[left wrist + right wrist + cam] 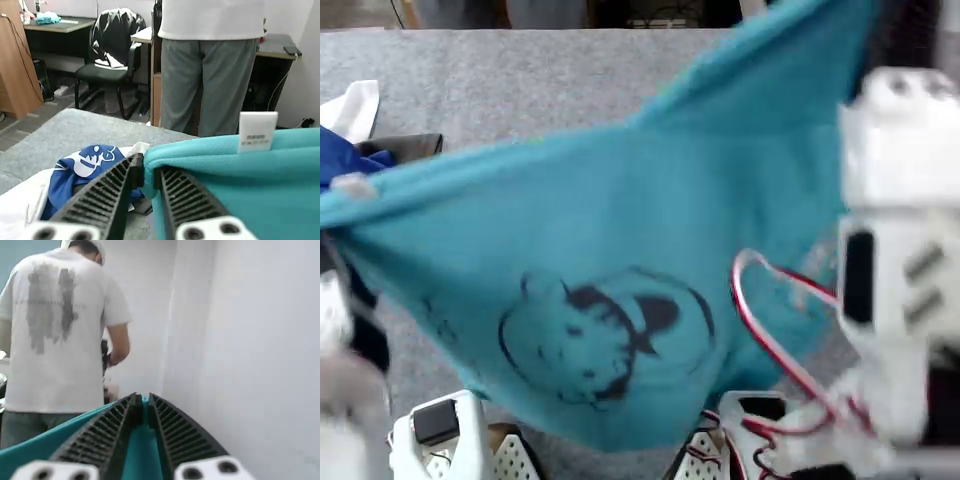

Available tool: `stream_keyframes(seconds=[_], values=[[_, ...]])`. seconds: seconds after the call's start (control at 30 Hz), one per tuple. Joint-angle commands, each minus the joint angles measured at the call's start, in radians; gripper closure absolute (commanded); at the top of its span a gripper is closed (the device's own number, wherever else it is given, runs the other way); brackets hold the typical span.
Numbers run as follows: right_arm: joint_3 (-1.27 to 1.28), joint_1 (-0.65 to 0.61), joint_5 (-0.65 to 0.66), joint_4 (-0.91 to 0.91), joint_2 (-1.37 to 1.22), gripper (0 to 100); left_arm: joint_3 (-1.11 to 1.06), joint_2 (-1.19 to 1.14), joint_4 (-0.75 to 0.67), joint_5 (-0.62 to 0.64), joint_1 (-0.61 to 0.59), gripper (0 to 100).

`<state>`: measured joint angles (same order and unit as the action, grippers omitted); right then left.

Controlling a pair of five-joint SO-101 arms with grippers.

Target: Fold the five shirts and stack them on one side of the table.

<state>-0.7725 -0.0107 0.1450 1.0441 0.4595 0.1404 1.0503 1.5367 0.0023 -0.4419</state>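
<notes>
Teal shirt (pixel 620 250) hangs stretched in the air across the high view, from mid-left up to the upper right, above the grey bench (pixel 520 80). Left hand (pixel 148 167) is clamped on its edge near the white label (pixel 257 131). Right hand (pixel 142 401) is clamped on another edge. Judgement: it is pinched at two points and pulled taut so it opens flat for laying down. Blue shirt (pixel 342 165) lies at the left edge of the high view.

We see teal shirt (pixel 620 220) hanging stretched above table (pixel 520 80), blocking whole middle. Bare grey strip along far edge gives us open passage. Blue shirt (pixel 345 160) and white cloth (pixel 355 108) crowd left edge. White arm (pixel 900 200) and its red cable loop (pixel 760 320) obstruct right side.
</notes>
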Motion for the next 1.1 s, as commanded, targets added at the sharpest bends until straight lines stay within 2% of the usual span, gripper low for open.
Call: stream_keyframes(seconds=[0.0,0.2,0.27,0.33,0.4,0.63,0.83,1.07], values=[[0.183,-0.081,0.0,-0.04,-0.048,98.5,-0.314,-0.015,-0.276,0.011,0.004,97],[0.41,-0.098,-0.006,-0.247,-0.262,98.5,-0.891,-0.124,-0.988,-0.002,0.12,97],[0.409,-0.097,-0.006,-0.293,-0.352,98.5,-0.978,-0.216,-1.191,-0.051,0.15,97],[0.363,-0.097,-0.005,-0.301,-0.44,98.5,-0.966,-0.322,-1.287,-0.087,0.151,97],[0.285,-0.097,-0.002,-0.273,-0.519,98.5,-0.877,-0.413,-1.275,-0.089,0.148,97],[-0.016,-0.095,0.0,-0.058,-0.699,98.5,-0.593,-0.606,-1.019,-0.094,0.15,97],[-0.102,-0.095,0.012,0.235,-0.759,98.5,-0.598,-0.635,-0.907,-0.095,0.15,97],[-0.097,-0.098,0.227,0.549,-0.765,98.5,-0.702,-0.629,-0.766,-0.1,0.148,97]])
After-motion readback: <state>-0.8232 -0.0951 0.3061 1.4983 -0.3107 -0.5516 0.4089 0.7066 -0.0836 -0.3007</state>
